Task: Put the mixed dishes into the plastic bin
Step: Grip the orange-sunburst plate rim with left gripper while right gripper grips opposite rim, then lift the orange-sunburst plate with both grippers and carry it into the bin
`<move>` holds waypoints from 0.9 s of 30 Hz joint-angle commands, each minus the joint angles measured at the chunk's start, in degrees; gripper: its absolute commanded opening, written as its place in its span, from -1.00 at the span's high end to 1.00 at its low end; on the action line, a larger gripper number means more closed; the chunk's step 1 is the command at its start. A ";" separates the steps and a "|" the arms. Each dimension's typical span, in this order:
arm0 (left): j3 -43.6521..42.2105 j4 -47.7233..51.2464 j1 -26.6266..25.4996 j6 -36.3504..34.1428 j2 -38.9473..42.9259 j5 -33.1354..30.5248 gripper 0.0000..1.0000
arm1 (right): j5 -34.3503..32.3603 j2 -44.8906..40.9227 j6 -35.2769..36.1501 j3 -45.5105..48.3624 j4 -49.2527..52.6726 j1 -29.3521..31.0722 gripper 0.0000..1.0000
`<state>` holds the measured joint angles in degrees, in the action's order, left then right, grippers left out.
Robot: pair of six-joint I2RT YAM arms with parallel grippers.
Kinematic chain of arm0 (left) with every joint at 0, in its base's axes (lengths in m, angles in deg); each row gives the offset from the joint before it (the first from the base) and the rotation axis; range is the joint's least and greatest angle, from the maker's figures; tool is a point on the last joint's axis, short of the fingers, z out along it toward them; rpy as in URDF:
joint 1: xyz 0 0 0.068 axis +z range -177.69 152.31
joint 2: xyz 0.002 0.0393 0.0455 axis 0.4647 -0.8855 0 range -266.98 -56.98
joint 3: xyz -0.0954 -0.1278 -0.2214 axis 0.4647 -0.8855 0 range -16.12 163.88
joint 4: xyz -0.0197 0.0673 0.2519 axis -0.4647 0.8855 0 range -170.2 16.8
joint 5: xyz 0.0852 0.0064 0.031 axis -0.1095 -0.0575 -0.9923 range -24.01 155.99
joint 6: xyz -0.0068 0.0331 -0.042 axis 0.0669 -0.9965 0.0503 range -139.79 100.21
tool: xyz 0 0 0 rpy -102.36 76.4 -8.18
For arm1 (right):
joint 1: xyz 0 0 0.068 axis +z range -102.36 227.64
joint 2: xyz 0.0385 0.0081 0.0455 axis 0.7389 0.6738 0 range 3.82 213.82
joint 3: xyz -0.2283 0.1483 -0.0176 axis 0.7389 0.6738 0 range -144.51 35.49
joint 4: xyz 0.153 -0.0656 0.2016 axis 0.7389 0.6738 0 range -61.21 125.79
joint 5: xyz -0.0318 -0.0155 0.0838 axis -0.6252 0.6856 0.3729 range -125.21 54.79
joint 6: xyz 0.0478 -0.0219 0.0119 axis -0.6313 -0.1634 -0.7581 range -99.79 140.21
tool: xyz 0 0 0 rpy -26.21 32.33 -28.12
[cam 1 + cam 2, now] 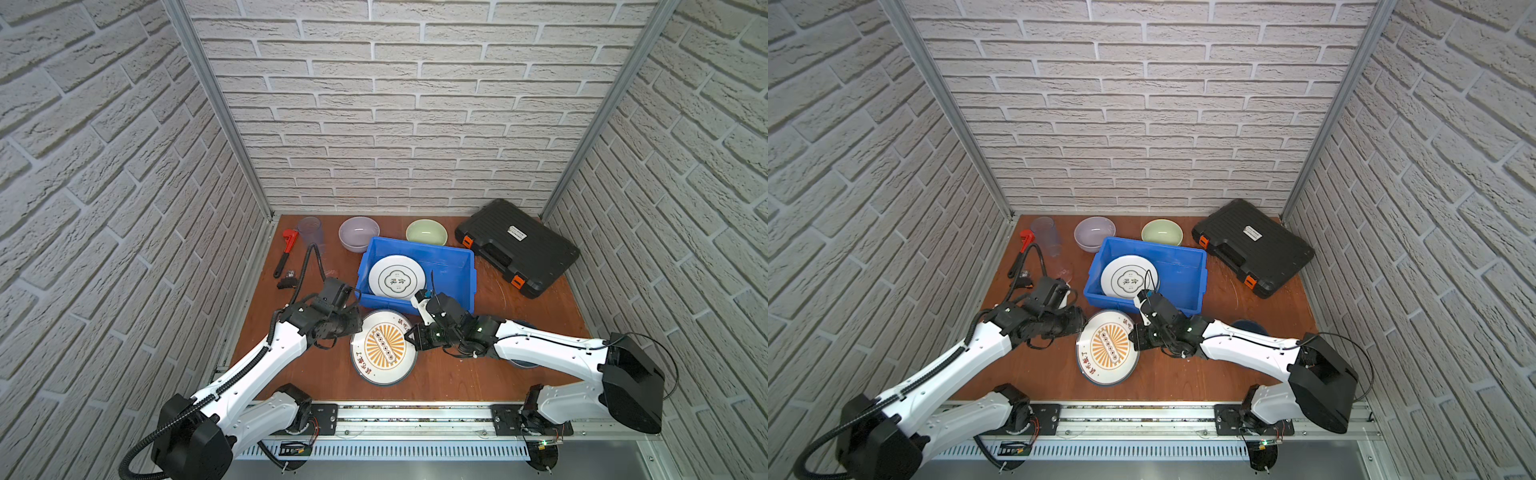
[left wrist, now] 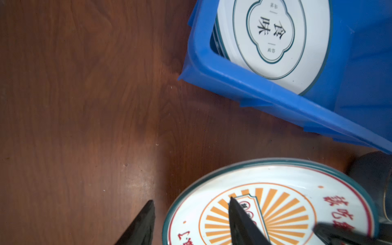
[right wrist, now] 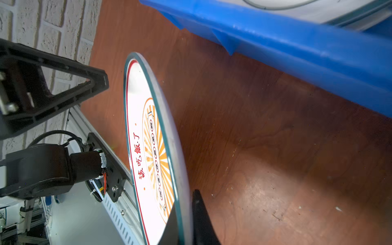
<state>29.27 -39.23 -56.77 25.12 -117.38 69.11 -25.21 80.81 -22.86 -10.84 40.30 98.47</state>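
Wooden table [image 1: 457,374]. Black tool case [image 1: 517,247] at back right. Blue bin [image 1: 461,274] at centre, with a teal-rimmed plate [image 1: 397,276] lying inside toward its left wall. Sunburst plate [image 1: 384,347] just in front of the bin, outside it. Lilac bowl [image 1: 358,232] and green bowl [image 1: 426,231] behind the bin; tumbler [image 1: 310,230] and red wrench [image 1: 284,253] at back left. Right gripper [image 1: 409,333] clenched on the sunburst plate's right rim. Left gripper [image 2: 191,200] released, jaws apart astride the left rim.
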 commanded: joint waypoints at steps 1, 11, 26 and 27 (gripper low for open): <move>3.47 1.74 3.81 -5.29 -2.34 1.52 -0.08 | 0.39 -3.69 2.05 -3.99 2.33 -1.90 0.88; 14.23 0.95 11.00 -13.19 -9.83 3.15 -0.13 | -1.69 -8.22 4.07 -9.26 10.36 -10.69 0.88; 19.83 -2.66 11.94 -17.61 -18.63 7.98 -0.09 | -8.24 0.00 7.13 -22.04 10.90 -21.11 0.88; 19.87 -2.92 11.94 -17.80 -18.90 8.42 -0.09 | -8.08 1.23 7.15 -22.71 10.38 -21.33 0.88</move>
<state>47.56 -39.82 -45.32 9.14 -135.67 75.58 -32.73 79.79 -16.74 -31.10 54.84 77.92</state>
